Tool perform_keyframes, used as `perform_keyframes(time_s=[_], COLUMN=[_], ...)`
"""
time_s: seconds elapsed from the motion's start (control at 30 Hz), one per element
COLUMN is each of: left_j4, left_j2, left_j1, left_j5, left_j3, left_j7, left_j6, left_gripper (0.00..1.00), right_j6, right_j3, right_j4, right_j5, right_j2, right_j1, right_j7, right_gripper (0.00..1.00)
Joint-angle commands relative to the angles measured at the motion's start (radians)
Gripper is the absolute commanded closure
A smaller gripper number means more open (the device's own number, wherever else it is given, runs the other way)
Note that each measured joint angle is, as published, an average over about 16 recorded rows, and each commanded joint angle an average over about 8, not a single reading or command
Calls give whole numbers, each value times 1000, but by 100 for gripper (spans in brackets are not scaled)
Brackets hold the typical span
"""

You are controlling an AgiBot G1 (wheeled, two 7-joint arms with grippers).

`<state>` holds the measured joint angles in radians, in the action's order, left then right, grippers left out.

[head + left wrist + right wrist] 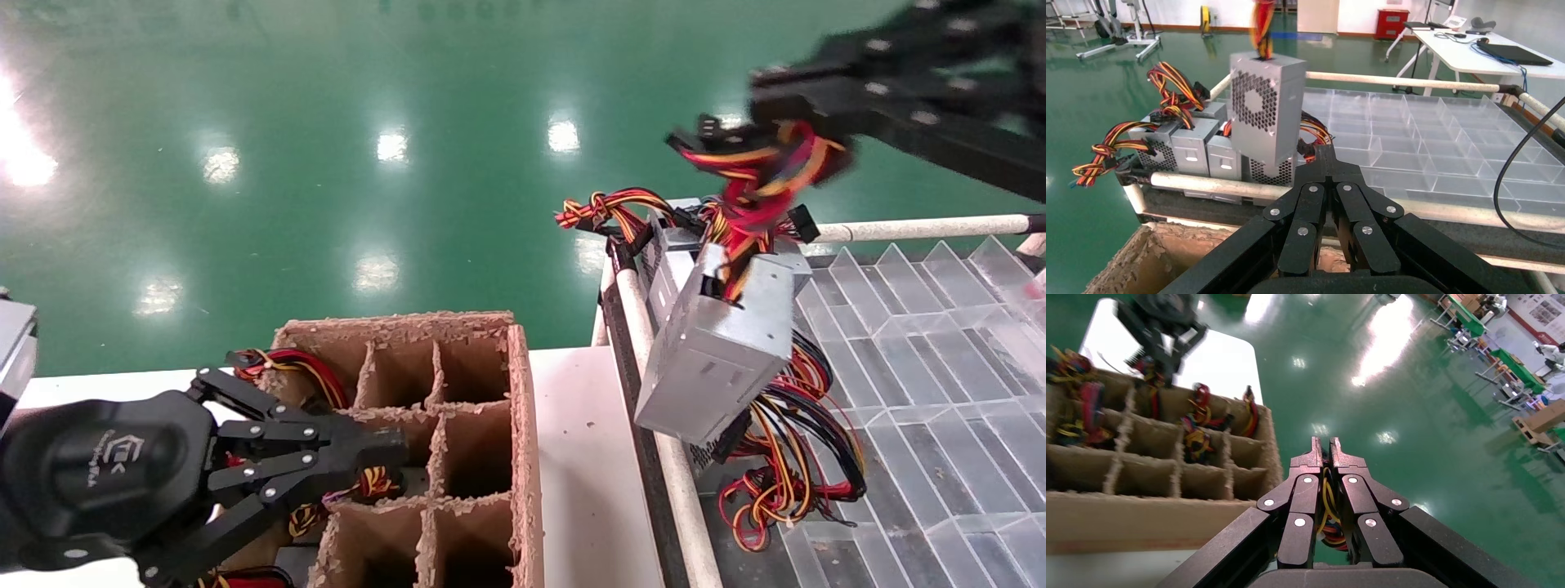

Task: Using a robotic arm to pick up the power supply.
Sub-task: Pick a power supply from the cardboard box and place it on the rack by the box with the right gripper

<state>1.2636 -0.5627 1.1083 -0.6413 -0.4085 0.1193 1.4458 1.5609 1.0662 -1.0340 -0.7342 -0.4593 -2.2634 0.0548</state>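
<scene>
A silver-grey power supply (719, 343) hangs tilted in the air above the left edge of the rack, dangling by its red-yellow-black wire bundle (756, 167). My right gripper (764, 90), reaching in from the upper right, is shut on that bundle; the wires (1326, 502) show between its fingers (1313, 454). In the left wrist view the hanging power supply (1266, 113) shows its vent-mesh side. My left gripper (392, 445) is shut with nothing in it, low at the left over the cardboard box; its tips (1324, 156) meet.
A divided cardboard box (523, 425) on the white table (572, 457) holds wire bundles in its left cells. Several identical units (1193, 147) stand in a row at the rack's left end. Clear plastic compartment trays (940, 343) cover the rack, edged by a white rail (915, 229).
</scene>
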Motion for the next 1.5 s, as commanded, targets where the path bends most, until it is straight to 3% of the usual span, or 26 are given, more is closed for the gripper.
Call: perform_keyframes(time_s=[0.03, 0.27, 0.53, 1.13, 1.5], left_j4=[0, 0, 0, 0, 0], left_j2=[0, 0, 0, 0, 0], left_j1=[0, 0, 0, 0, 0], left_j5=[0, 0, 0, 0, 0], left_j3=[0, 0, 0, 0, 0], left_j7=[0, 0, 0, 0, 0], left_j6=[0, 0, 0, 0, 0], left_gripper=[100, 100, 100, 100, 100], right_j6=[-4, -20, 9, 36, 26], right_j3=[-1, -9, 14, 126, 178], right_j4=[-75, -263, -319, -325, -314], right_j5=[11, 24, 57, 98, 125], right_j2=[55, 187, 294, 509, 537], right_j1=[-15, -53, -49, 29, 141], right_j7=[49, 200, 258, 164, 77], right_gripper=[100, 100, 100, 100, 100])
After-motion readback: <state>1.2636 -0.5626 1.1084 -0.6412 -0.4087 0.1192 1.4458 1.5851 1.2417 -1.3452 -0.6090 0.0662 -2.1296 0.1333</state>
